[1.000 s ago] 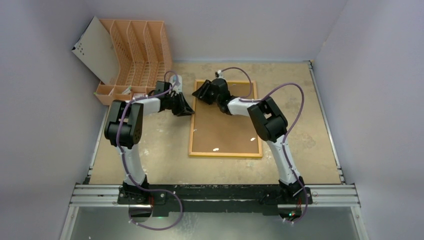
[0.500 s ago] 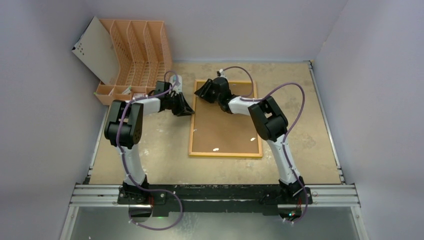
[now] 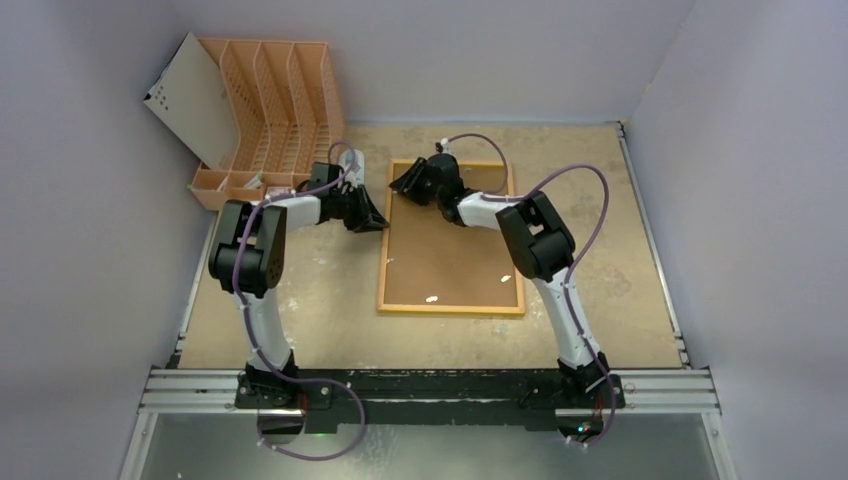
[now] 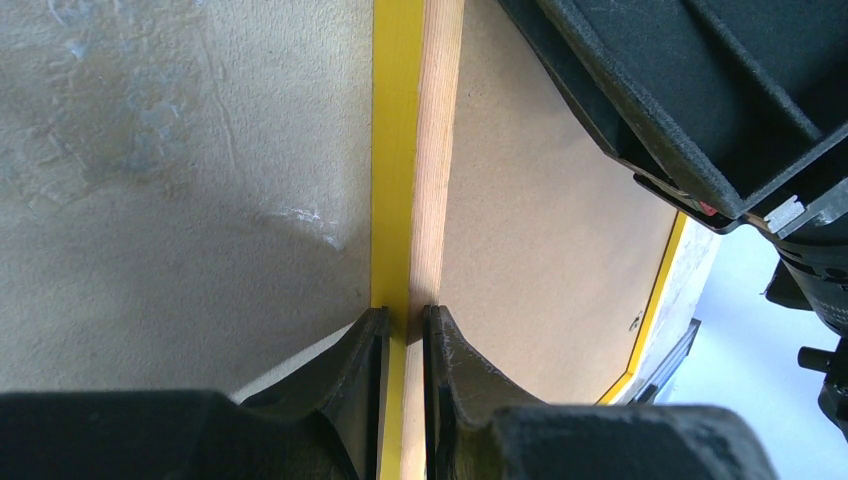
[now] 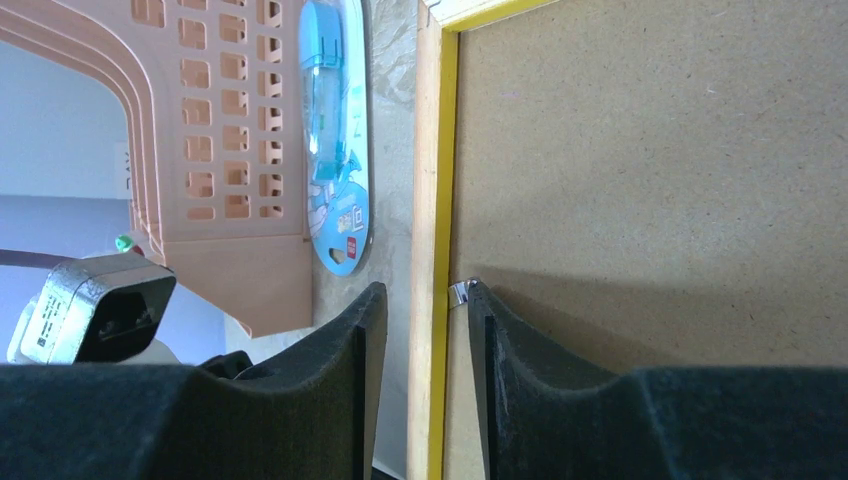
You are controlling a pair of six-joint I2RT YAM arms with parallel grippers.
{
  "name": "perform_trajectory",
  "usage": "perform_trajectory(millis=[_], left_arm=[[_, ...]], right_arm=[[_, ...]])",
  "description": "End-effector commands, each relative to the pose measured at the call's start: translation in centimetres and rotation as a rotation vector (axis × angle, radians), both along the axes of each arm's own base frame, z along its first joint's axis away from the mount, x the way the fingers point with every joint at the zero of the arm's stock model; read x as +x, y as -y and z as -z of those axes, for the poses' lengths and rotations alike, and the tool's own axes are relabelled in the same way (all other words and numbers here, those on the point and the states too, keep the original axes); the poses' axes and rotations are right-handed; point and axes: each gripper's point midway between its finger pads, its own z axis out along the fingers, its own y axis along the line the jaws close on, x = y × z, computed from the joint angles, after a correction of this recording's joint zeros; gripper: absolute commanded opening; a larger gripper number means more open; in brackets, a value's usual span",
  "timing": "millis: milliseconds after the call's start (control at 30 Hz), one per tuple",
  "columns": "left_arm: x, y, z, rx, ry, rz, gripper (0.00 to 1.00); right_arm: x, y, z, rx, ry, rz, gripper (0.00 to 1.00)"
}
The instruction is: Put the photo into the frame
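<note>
The counter [image 3: 300, 320] carries the frame [image 3: 383, 270], which lies flat and face down near its middle, long sides running away from the arm bases. Inside the frame's yellow rim sits the brown backing board [image 3: 450, 250], filling the opening.

Off the frame's far left corner stands the orange slotted rack [image 3: 280, 100]. A large white sheet [image 3: 190, 100] leans on the side of the rack turned away from the frame. No printed face shows on it, so I cannot tell whether it is the photo.

The left end effector [image 3: 368, 218] meets the frame's left long side near its middle. In the left wrist view this end effector [image 4: 405, 318] is pinching the frame [image 4: 398, 150], one finger on the yellow front edge and one on the wood back edge.

The right end effector [image 3: 405, 180] is at the frame's far left corner, over the board. In its wrist view the end effector [image 5: 425, 295] is spread, straddling the frame's rim [image 5: 437, 150] with a gap on each side.

A blue blister pack [image 5: 335, 130] lies on the counter between the rack and the frame. A small metal clip [image 5: 460, 292] sits on the rim's inner edge, by the inner finger.
</note>
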Motion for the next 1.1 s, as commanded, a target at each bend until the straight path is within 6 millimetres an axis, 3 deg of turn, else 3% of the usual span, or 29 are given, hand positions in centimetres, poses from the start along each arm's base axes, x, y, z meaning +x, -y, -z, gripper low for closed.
perform_trajectory(millis=[0,333,733,1067], left_arm=[[-3.1,-0.5,3.8,0.068,-0.136,-0.004,0.13],[-3.1,-0.5,4.0,0.068,-0.138,-0.005,0.12],[-3.1,-0.5,3.9,0.071,-0.138,-0.006,0.12],[-3.2,-0.6,4.1,0.075,-0.141,-0.013,0.12]], right_arm=[[-0.2,-0.1,0.8,0.002,-0.012,0.013,0.38],[-1.0,1.6,-0.1,-0.007,-0.014,0.088,0.32],[-1.3,-1.0,0.2,0.069,-0.024,-0.01,0.34],[-0.8,-0.9,1.8,0.043,-0.071,0.017,0.34]])
